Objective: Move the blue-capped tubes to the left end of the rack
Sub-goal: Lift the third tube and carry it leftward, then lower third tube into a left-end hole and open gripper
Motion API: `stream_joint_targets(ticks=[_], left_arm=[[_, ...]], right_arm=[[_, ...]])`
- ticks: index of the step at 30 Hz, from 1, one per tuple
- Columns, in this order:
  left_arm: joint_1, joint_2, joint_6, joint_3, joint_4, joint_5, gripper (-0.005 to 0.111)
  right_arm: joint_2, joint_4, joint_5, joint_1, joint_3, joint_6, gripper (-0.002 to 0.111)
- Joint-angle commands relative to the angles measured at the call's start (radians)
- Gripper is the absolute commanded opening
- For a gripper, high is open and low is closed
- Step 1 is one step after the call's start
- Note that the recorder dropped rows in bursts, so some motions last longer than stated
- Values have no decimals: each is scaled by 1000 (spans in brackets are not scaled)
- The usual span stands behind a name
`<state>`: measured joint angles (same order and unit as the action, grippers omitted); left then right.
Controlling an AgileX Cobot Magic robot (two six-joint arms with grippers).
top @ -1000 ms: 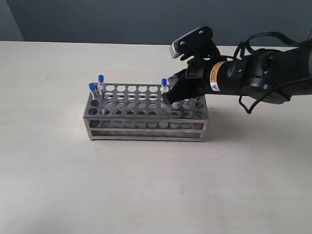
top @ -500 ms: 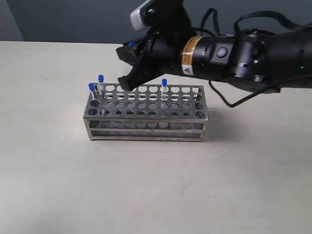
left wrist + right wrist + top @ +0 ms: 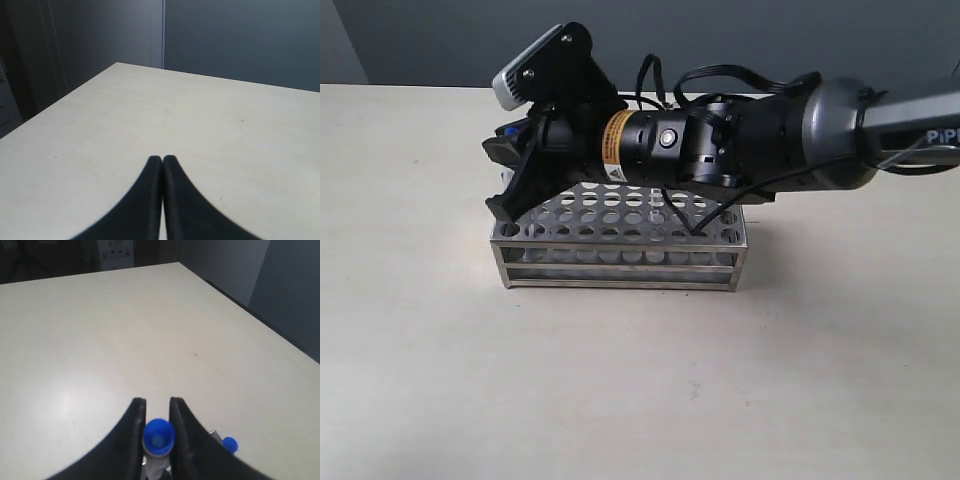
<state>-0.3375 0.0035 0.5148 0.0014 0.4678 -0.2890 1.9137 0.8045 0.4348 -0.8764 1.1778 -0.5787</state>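
Observation:
The steel rack [image 3: 620,240] stands mid-table. My right arm reaches across it, and my right gripper [image 3: 500,190] hangs over the rack's left end. In the right wrist view the right gripper [image 3: 157,407] is shut on a blue-capped tube [image 3: 158,438], a finger pressing each side of its cap. A second blue cap [image 3: 229,444] stands just beside it, by a corner of the rack [image 3: 212,433]. In the exterior view the arm hides the other tubes; only a sliver of blue [image 3: 507,129] shows behind the gripper. My left gripper [image 3: 162,159] is shut on nothing, above bare table.
The pale table [image 3: 620,380] runs wide around the rack. A dark wall [image 3: 720,40] stands behind its far edge. The right arm's body and cables [image 3: 740,150] lie over the rack's back rows.
The right arm rose from the rack's right part with a tube, swung left across the rack and now sits lower over its left end. The tubes seen earlier are now hidden behind it.

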Motion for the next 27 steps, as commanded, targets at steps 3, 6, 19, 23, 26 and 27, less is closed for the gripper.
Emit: stream_joint_targets(ticks=[3, 6, 19, 23, 26, 27], left_arm=[[-1, -4, 2, -1, 3, 0, 1], [-1, -4, 2, -1, 3, 0, 1], [-1, -4, 2, -1, 3, 0, 1], [-1, -4, 2, -1, 3, 0, 1], [-1, -4, 2, -1, 3, 0, 1], [-1, -4, 2, -1, 3, 0, 1]], right_arm=[[14, 46, -11, -19, 6, 1, 0], [25, 51, -17, -20, 6, 1, 0], [77, 62, -90, -20, 59, 3, 0], [75, 67, -207, -20, 93, 3, 0], [75, 86, -225, -20, 100, 3, 0], [75, 86, -225, -20, 100, 3, 0]])
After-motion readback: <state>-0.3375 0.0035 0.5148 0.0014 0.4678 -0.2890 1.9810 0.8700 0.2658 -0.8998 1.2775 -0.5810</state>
